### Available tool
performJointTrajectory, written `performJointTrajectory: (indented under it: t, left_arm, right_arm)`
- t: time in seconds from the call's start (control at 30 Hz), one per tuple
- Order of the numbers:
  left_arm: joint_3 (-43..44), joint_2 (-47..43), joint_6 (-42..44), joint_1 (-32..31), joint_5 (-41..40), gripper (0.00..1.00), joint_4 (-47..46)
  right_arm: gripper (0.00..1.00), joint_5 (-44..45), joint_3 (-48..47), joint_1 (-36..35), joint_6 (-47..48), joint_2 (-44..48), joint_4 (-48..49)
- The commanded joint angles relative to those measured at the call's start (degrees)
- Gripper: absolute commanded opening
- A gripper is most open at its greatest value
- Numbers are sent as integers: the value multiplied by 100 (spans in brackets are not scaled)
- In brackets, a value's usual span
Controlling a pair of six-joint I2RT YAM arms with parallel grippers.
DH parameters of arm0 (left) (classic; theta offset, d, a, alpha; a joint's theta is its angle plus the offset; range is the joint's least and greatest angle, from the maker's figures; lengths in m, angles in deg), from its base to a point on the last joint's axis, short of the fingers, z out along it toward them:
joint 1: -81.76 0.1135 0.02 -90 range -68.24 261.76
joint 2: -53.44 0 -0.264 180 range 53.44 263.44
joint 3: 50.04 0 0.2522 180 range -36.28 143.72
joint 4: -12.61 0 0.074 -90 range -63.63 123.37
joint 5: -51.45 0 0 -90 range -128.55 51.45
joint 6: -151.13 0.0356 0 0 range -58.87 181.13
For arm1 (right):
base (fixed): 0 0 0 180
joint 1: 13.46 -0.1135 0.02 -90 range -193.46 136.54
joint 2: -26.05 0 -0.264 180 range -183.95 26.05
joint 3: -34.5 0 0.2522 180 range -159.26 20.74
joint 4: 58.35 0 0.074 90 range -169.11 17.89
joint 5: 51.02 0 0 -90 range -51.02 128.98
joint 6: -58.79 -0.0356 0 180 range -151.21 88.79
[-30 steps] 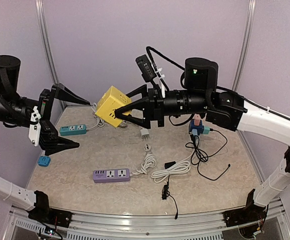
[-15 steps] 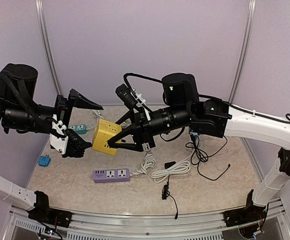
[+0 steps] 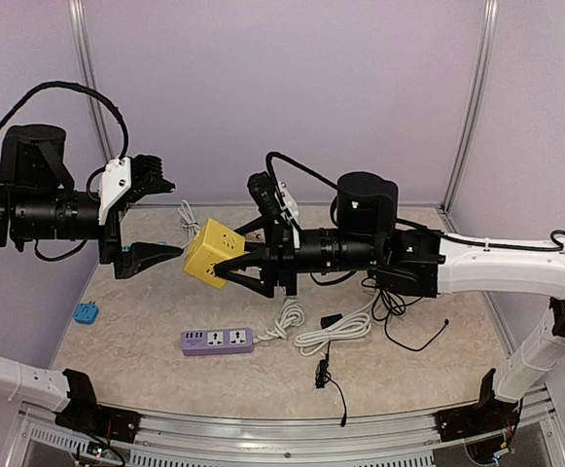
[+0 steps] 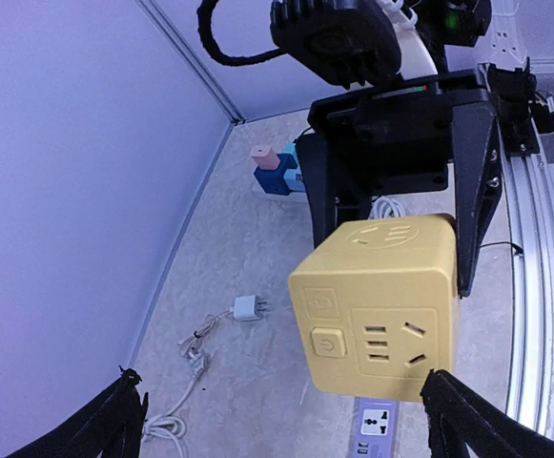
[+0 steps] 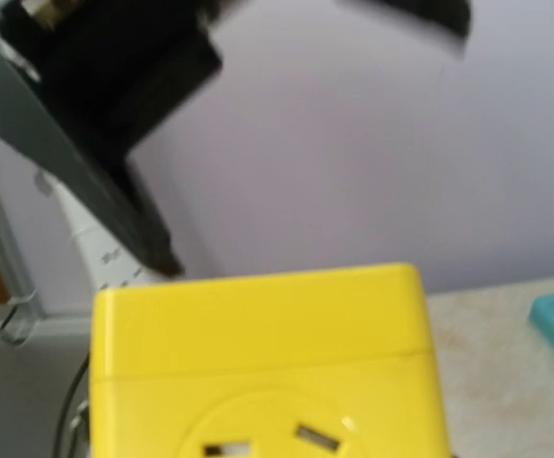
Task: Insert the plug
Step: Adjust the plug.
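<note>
Table (image 3: 165, 384). Right gripper (image 3: 229, 265), clamped on opposite sides of the yellow socket cube (image 3: 212, 253), holds it in the air above the table. Left gripper (image 3: 163, 212), fingers wide apart, faces the cube, just beside it. White plug (image 4: 248, 307) lies on the table, ungripped.

The left arm (image 3: 39, 209) and right arm (image 3: 501, 261) are made up of white link shells and black cylindrical joint housings. A green light (image 3: 357, 204) is shown on the right arm's housing. Black cables (image 3: 68, 89) are looped over the wrists. The left end effector (image 3: 177, 218) and right end effector (image 3: 228, 259) are fitted with black tapering fingers, and a white bracket (image 3: 114, 182) is mounted on the left one.
</note>
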Motion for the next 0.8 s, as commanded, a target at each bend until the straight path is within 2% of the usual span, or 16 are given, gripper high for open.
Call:
performJointTrajectory:
  t: [0.0,0.17,0.33,0.5,0.57,0.63,0.77]
  left_arm:
    - [-204,-181,-1065,251,840,99,-259]
    - [-167,-52,-880,259,1179,99,-55]
    - [-153,77,-544,268,1385,99,-42]
    - [-5,178,-380,244,1379,89,13]
    - [28,205,-393,242,1377,81,1]
    - [26,233,-431,233,1397,68,-3]
    - [17,272,-570,241,1348,35,-21]
  right_arm:
    - [0,432,120,-147,129,14,1538]
    - [0,626,168,-179,79,-178,2065]
    - [0,429,76,-179,103,-372,2341]
    - [0,359,30,-179,218,-438,2172]
    - [0,335,45,-186,236,-450,2164]
    - [0,339,46,-179,245,-460,2162]
    - [0,331,52,-179,263,-445,2162]
